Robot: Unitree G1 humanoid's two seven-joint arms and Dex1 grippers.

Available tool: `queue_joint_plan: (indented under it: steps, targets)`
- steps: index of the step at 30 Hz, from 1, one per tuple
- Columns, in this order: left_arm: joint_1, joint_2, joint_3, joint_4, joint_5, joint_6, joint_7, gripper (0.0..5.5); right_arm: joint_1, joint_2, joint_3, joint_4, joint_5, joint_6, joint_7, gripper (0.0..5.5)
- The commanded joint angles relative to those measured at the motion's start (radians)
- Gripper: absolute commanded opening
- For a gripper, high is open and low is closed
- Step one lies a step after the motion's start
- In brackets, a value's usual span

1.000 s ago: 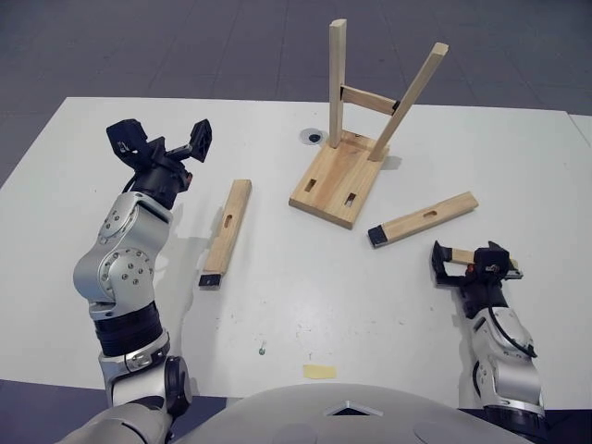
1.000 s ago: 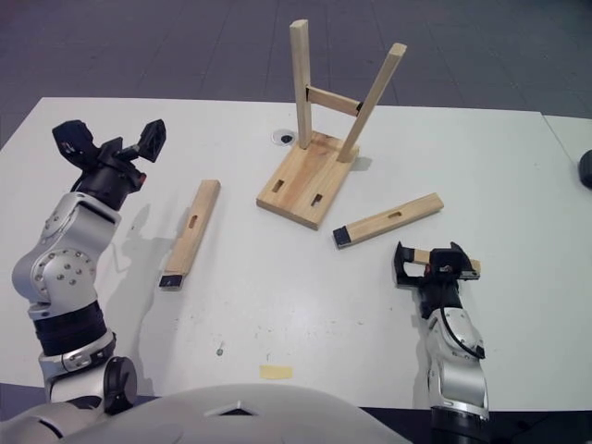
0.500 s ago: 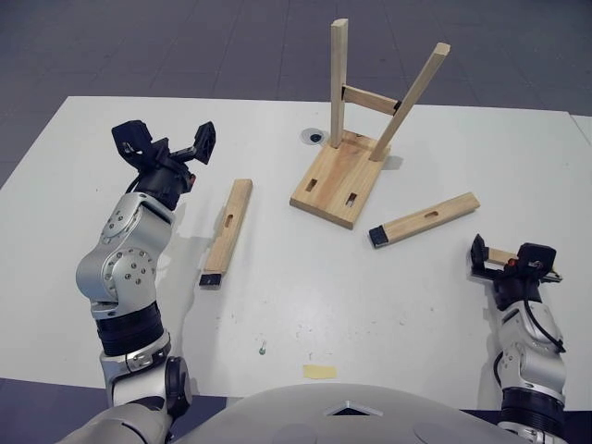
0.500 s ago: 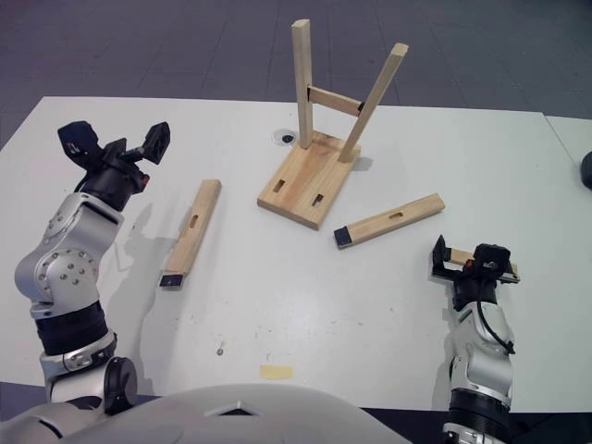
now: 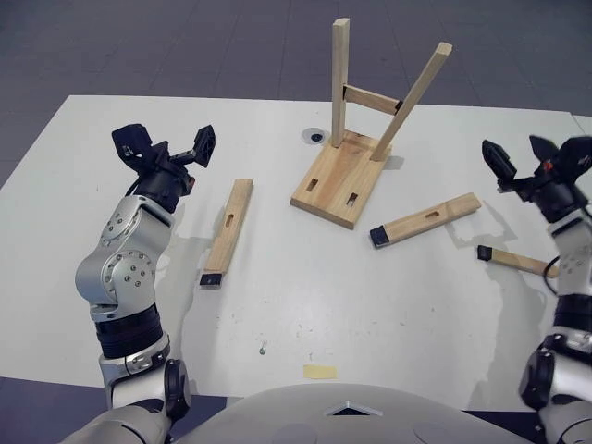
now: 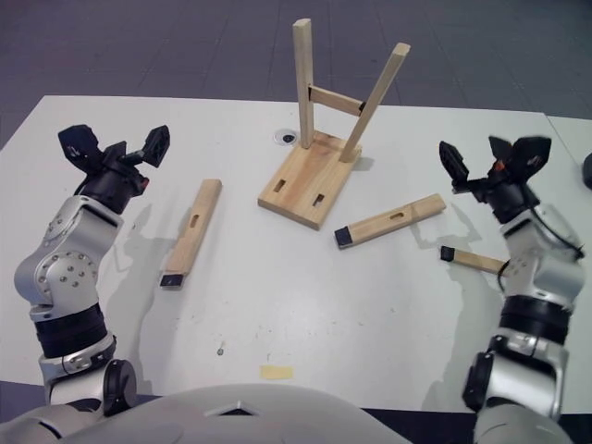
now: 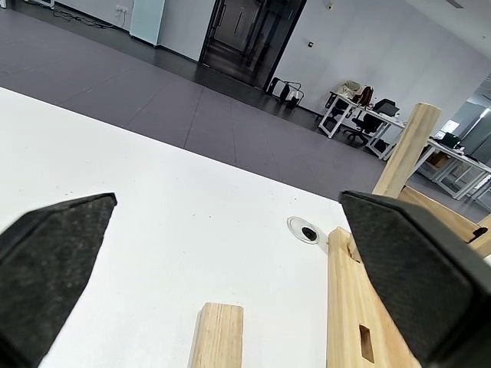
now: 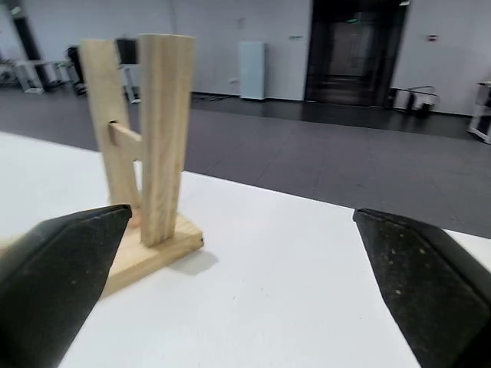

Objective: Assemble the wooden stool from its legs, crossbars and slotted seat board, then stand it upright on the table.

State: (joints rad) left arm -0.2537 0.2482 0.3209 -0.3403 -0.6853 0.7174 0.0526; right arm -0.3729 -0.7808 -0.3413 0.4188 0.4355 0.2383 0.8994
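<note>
Standing slot-side up on the table (image 5: 305, 305), the seat board (image 5: 326, 190) carries two fitted legs (image 5: 339, 74) tied by a fitted crossbar (image 5: 372, 100); that orientation likely keeps the two free slots reachable. One loose leg (image 5: 228, 231) lies flat to the board's left, the other loose leg (image 5: 427, 217) to its right, and the loose crossbar (image 5: 514, 261) lies beyond that.

Left gripper (image 5: 166, 143) hangs raised, left of the board, fingers spread wide, nothing held. Right gripper (image 5: 523, 157) is likewise agape and empty.

A second ago the right gripper sat low at the table on the loose crossbar; it has since let go and lifted. Left arm barely moved.
</note>
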Motion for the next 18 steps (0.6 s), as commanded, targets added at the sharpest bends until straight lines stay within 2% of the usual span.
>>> queue_joint_plan:
  steps: [1,4,6,10,13,18]
  targets:
    - [0.001,0.008,-0.003,0.010,0.022,-0.004,-0.013,5.40,-0.171,-0.235,0.261,0.324,-0.304,-0.255,0.291,5.40]
    - [0.001,0.006,-0.003,0.015,0.031,-0.004,-0.020,5.40,-0.312,-0.291,0.384,0.499,-0.472,-0.408,0.352,5.40]
    - [0.004,0.003,-0.005,0.017,0.035,-0.005,-0.025,5.40,-0.413,-0.300,0.426,0.587,-0.529,-0.435,0.401,5.40]
    - [0.013,-0.005,-0.014,0.019,0.042,-0.006,-0.035,5.40,-0.556,-0.293,0.443,0.683,-0.538,-0.298,0.554,5.40]
    - [0.015,-0.009,-0.018,0.022,0.049,-0.007,-0.040,5.40,-0.577,-0.306,0.481,0.704,-0.571,-0.246,0.655,5.40]
    - [0.016,-0.012,-0.025,0.023,0.056,-0.008,-0.043,5.40,-0.491,-0.336,0.576,0.703,-0.680,-0.352,0.683,5.40]
